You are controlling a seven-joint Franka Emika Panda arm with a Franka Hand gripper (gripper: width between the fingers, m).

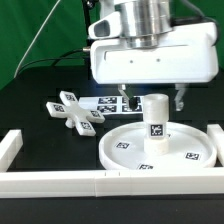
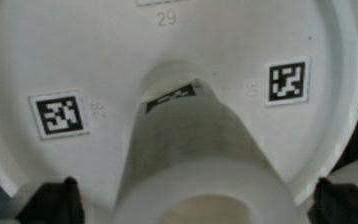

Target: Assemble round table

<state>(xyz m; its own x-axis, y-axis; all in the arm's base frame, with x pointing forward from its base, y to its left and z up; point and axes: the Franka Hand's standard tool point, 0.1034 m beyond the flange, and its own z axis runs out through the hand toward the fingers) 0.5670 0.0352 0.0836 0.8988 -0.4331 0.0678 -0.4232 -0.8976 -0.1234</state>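
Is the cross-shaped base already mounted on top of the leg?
No: the cross-shaped base lies on the table beside the disc, and the top of the upright leg is bare.

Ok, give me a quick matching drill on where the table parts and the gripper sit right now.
Things:
1 leg
2 cross-shaped base
3 round disc
4 gripper

States:
A open, over the leg
B lying flat, to the exterior view's left of the disc
C upright at the disc's centre
D next to the front rail frame, carrying the leg

Pairs: 1-C, 2-B, 3-D, 4-A
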